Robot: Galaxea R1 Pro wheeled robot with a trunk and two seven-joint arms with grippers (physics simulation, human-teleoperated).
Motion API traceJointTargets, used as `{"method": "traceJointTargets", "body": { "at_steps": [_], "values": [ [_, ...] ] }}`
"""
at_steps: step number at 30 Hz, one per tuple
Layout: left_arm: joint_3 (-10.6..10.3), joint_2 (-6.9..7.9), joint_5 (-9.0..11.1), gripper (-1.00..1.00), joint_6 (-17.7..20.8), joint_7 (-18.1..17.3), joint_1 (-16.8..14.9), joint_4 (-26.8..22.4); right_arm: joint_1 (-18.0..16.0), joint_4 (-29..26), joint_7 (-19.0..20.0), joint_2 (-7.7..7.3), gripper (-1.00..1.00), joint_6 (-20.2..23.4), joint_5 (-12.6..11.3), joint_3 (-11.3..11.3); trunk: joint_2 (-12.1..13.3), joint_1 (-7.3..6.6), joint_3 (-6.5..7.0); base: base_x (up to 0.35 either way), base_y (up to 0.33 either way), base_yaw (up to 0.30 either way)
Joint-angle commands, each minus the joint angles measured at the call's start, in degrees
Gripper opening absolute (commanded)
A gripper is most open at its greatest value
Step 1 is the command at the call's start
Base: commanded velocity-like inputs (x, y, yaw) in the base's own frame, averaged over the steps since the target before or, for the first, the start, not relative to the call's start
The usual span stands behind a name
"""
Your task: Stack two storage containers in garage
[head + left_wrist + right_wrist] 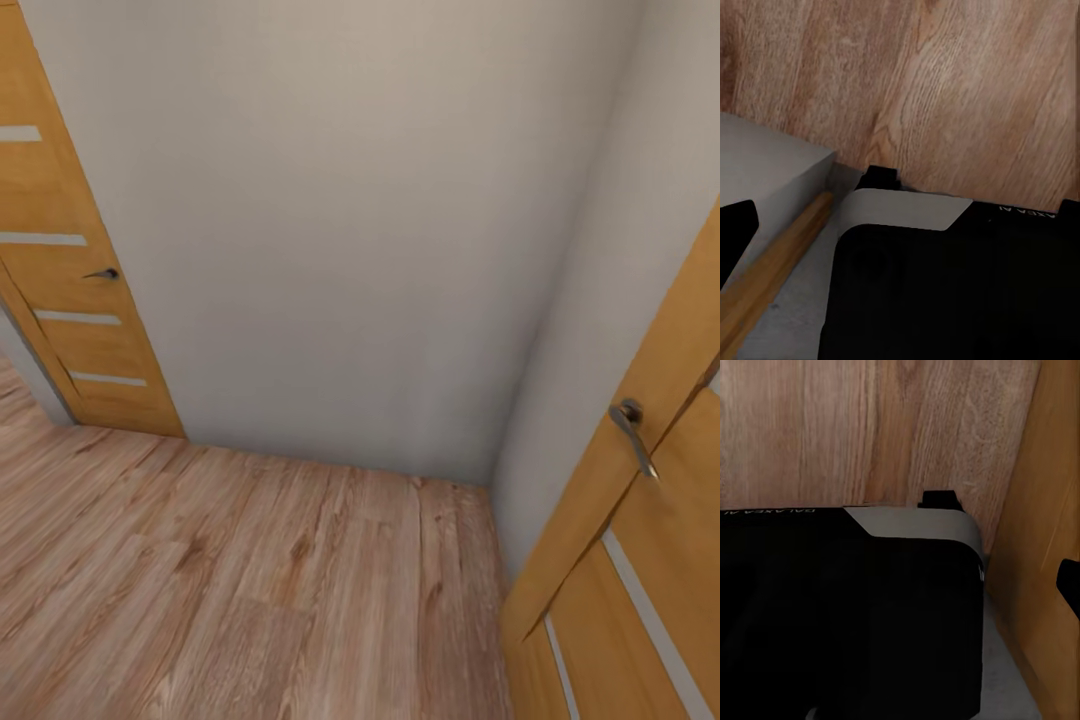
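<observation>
Grippers: state can't be told, no fingers plainly seen in either wrist view; a black tip [735,232] at the edge of the left wrist view and another black bit [1069,585] at the edge of the right wrist view may be parts of them, not sure. Both wrist cams look down on the robot's black base [945,292], w/ a grey corner plate [904,210] and faint lettering at its edge, sitting on a light wood plank floor [200,580]. Head view: a corner of plain grey-white wall [340,250] straight ahead, blocking the way. Left: a wooden door [70,280] w/ pale horizontal strips and a dark lever handle [103,273]. Right, close: another wooden door [640,560] w/ a metal lever handle [632,425], angled toward the cam. In the left wrist view a grey block [765,165] and a wooden strip [776,262] lie just beside the base; in the right wrist view a wood panel [1042,510] stands just beside the base. Bins: not seen from here.
</observation>
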Motion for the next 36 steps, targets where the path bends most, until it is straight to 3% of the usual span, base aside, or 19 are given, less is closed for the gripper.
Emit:
{"method": "traceJointTargets", "body": {
  "at_steps": [1,13,36],
  "values": [
    [-0.18,0.0,0.44,1.0,0.13,0.16,-0.04,-0.01,-0.07,0.14,-0.08,0.04,1.0,-0.08,-0.46,0.49,-0.04,0.04,-0.06,0.322,0.0,0.0],
    [-0.18,0.14,0.44,1.0,0.13,0.16,-0.04,-0.01,-0.1,0.14,-0.13,0.11,1.0,-0.08,-0.43,0.49,-0.04,0.04,-0.06,0.322,0.0,0.014],
    [-0.18,0.16,0.44,1.0,0.13,0.16,-0.04,-0.01,-0.06,0.14,-0.17,0.13,1.0,-0.08,-0.39,0.49,-0.04,0.04,-0.06,0.321,0.0,0.258]
  ]
}}
